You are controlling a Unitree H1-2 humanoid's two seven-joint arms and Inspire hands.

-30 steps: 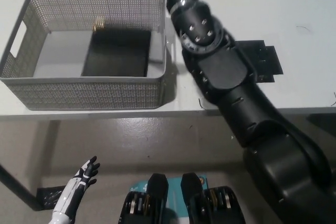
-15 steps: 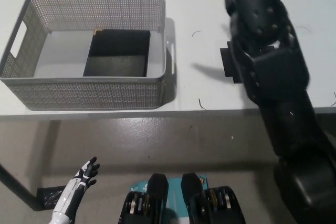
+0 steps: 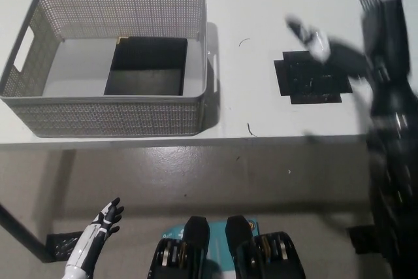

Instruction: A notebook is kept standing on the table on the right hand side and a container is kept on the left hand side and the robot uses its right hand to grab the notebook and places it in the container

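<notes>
Head view: the notebook [image 3: 146, 65] lies flat in the container [image 3: 104, 117], well left of the right hand [image 3: 320, 45], whose fingers blur beyond telling.

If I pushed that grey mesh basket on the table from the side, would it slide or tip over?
The basket would probably slide rather than tip: it looks wide and low, sitting flat on the smooth white table. Its perforated walls suggest thin plastic, so likely light and slightly flexible. The black notebook lying flat inside adds little weight and may shift.
</notes>
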